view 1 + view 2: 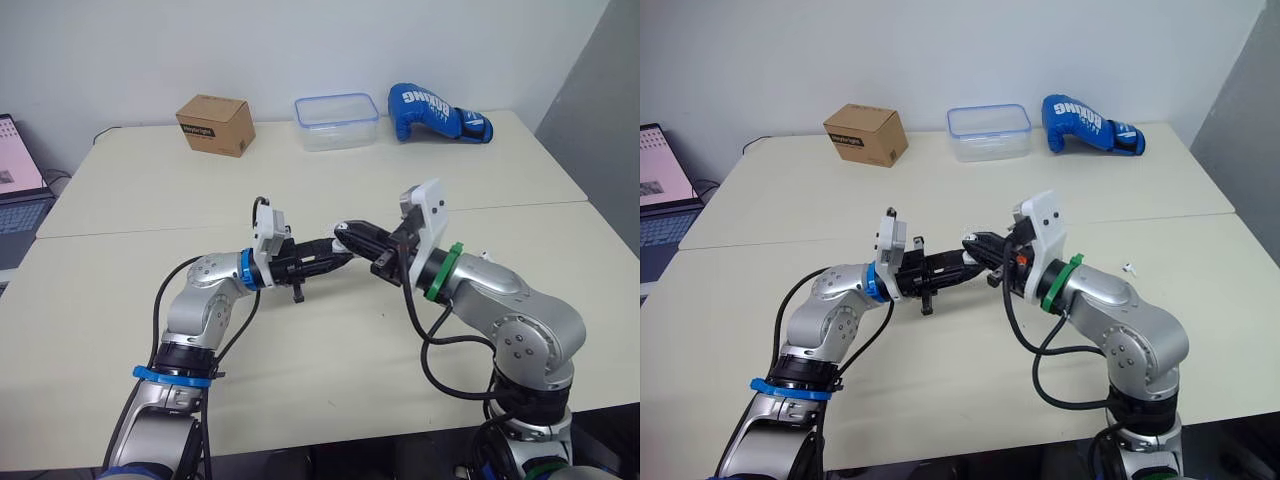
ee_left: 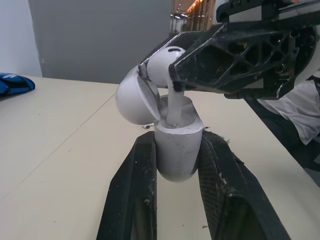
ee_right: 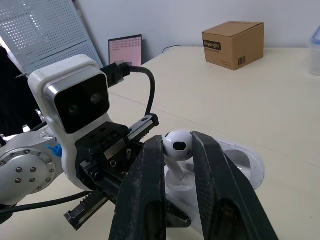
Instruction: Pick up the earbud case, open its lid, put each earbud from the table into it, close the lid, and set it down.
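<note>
Left gripper (image 2: 179,136) clamps the one earbud case (image 2: 175,160), lid (image 2: 132,97) open, above the table (image 1: 300,380). Right gripper (image 3: 178,142) pinches one earbud (image 3: 177,146), its stem inside the case. A second earbud (image 1: 1128,267) lies on the table, well apart.

Cream table (image 1: 120,330), seam across; white wall (image 1: 250,40) behind; grey partition (image 1: 600,90) right.

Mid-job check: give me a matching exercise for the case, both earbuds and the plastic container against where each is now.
1 earbud case
2 gripped earbud
3 loose earbud
4 plastic container

A lying on the table, right side
B between cardboard box and boxing glove
C in the left gripper, lid open
D in the right gripper, stem entering case

Pairs: 1-C, 2-D, 3-A, 4-B
</note>
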`<action>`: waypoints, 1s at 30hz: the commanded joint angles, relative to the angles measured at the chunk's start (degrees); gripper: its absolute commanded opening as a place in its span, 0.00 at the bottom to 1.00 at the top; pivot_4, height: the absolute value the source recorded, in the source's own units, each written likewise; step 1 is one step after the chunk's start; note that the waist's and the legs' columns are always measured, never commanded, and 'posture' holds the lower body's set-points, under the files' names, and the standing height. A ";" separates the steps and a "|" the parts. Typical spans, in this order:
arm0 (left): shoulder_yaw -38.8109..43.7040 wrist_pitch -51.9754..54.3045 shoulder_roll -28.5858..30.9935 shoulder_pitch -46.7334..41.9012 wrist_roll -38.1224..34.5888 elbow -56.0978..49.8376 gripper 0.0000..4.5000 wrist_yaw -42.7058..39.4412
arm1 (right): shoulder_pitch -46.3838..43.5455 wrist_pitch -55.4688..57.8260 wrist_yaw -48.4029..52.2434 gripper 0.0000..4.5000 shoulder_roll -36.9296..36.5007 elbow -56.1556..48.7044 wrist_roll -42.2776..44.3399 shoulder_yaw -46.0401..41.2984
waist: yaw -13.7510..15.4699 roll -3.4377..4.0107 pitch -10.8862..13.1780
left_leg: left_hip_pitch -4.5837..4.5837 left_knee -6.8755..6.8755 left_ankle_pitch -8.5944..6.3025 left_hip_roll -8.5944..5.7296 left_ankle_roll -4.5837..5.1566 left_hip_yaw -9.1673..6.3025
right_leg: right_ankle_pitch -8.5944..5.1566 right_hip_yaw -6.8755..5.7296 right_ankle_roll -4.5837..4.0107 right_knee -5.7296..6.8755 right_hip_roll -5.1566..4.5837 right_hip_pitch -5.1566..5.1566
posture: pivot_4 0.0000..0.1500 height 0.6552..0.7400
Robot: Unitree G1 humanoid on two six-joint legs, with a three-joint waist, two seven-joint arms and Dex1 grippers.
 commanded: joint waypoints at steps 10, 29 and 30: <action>2.80 3.30 -1.74 -1.54 -3.37 -5.40 0.17 3.98 | -1.32 -1.06 -3.75 0.09 -0.28 -1.43 1.31 2.04 | 0.01 0.00 0.00 | 0.00 0.00 0.00 0.00 0.00 0.00 | 0.00 0.00 0.00 0.00 0.00 0.00 | 1.00 0.89; 2.87 1.78 -1.29 -0.34 -2.82 -4.43 0.17 2.04 | -0.40 -8.92 -2.92 0.76 -6.23 -3.11 0.97 2.93 | 0.08 0.00 0.00 | 0.00 -0.01 0.00 0.00 0.00 0.01 | 0.00 -0.01 0.00 -0.03 0.01 0.01 | 1.00 0.89; 2.84 1.55 -1.25 -0.15 -2.72 -4.33 0.17 1.82 | -0.74 -8.58 -1.28 0.76 -7.04 -3.34 3.38 1.27 | 0.08 0.00 0.00 | 0.00 -0.01 0.00 0.01 0.00 0.01 | 0.00 -0.01 0.00 -0.03 0.01 0.01 | 1.00 0.89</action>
